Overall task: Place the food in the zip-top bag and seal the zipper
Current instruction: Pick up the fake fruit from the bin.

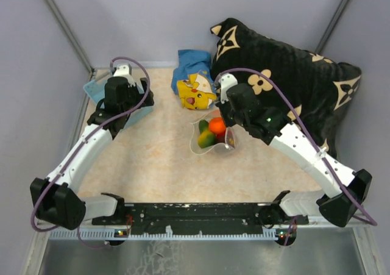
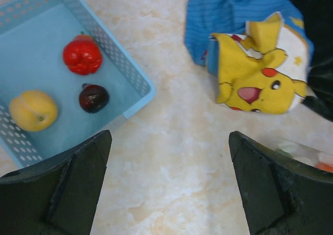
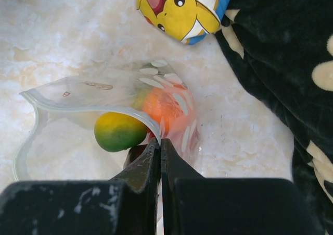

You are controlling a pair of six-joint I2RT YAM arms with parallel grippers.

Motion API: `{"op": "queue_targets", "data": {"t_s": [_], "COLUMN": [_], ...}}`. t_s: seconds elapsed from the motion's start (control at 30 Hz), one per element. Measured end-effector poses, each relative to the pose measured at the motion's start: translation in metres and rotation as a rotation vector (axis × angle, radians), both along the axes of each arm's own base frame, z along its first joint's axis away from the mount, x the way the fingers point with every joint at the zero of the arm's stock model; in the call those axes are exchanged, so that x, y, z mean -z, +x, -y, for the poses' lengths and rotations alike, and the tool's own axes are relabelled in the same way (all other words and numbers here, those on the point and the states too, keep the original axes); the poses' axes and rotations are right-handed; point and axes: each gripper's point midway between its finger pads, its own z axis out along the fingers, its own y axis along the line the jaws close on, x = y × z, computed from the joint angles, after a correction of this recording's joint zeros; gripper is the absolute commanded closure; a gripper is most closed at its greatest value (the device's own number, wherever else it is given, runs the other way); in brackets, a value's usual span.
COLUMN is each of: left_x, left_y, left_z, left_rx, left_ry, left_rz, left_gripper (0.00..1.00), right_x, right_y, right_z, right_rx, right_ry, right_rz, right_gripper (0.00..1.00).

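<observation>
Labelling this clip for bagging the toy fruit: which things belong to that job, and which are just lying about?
Job: zip-top bag, pinched by right claw; orange fruit, green-yellow fruit inside it; red fruit, yellow fruit, dark purple fruit in blue basket.
Lying about: yellow plush, blue cloth, black pillow.

Top external view: fixed high at the near edge, looking down and forward over the whole table, distant. Left wrist view: close, facing down at the basket and plush toy. Right wrist view: closest, facing down at the bag. All three views share the plush toy.
</observation>
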Motion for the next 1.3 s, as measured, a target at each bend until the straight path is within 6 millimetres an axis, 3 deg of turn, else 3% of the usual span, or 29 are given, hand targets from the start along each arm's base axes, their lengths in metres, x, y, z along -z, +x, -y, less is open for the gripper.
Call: {"op": "queue_targets", "data": {"t_s": [0.33, 0.6, 0.73, 0.87, 1.3], "left_x": [0.042, 0.096, 0.112, 0.125, 0.171], "left_y": [0.054, 0.093, 0.112, 0.136, 0.181], "left_z": [-0.055, -0.106, -0.124, -0.132, -0.135], "left_rx": [-0.165, -0.274, -0.296, -0.286, -0.227], "left_ry": [0.066, 0.094, 0.099, 0.089, 0.077], "left_rz": [-0.050, -0.130, -0.157, -0.169, -0.237], "left_gripper": [0.01, 0.04, 0.06, 0.06, 0.09], "right_x": [-0.006, -0.006, -0.007, -0.008, -0.007], "right_y": [-0.003, -0.006, -0.007, -0.007, -0.008], "right_z": [0.000, 0.000, 0.000, 0.001, 0.001], "right_rx": [-0.012, -0.025, -0.029, -0.032, -0.035], "right_ry": [0.015, 0.021, 0.021, 0.022, 0.019], "right_rz": [0.011, 0.012, 0.013, 0.017, 0.017], "right_gripper": [1.00, 1.00, 1.00, 1.00, 1.00]}}
